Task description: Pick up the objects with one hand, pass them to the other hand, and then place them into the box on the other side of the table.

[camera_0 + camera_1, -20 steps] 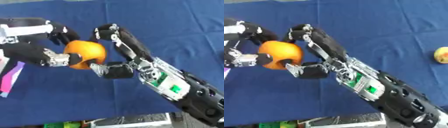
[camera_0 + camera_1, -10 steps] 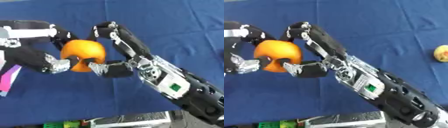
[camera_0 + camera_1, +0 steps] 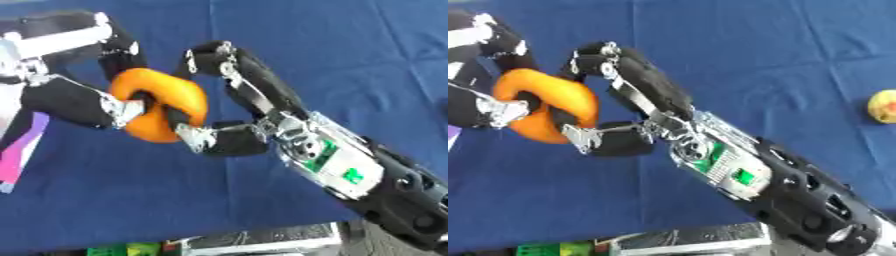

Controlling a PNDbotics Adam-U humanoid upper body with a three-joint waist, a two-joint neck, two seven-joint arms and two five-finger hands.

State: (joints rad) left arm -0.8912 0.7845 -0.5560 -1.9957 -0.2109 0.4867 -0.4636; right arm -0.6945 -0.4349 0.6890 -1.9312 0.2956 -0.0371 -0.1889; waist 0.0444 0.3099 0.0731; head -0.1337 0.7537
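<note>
Mid-handover above blue table (image 3: 289,45): orange (image 3: 162,100) gripped by both left hand (image 3: 92,102) and right hand (image 3: 232,107). Placing remains; box unseen. Yellow-red fruit (image 3: 883,106) waits far right.

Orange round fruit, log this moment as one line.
stage: handover | orange round fruit: held by both | left hand: gripping | right hand: gripping | blue cloth
</note>
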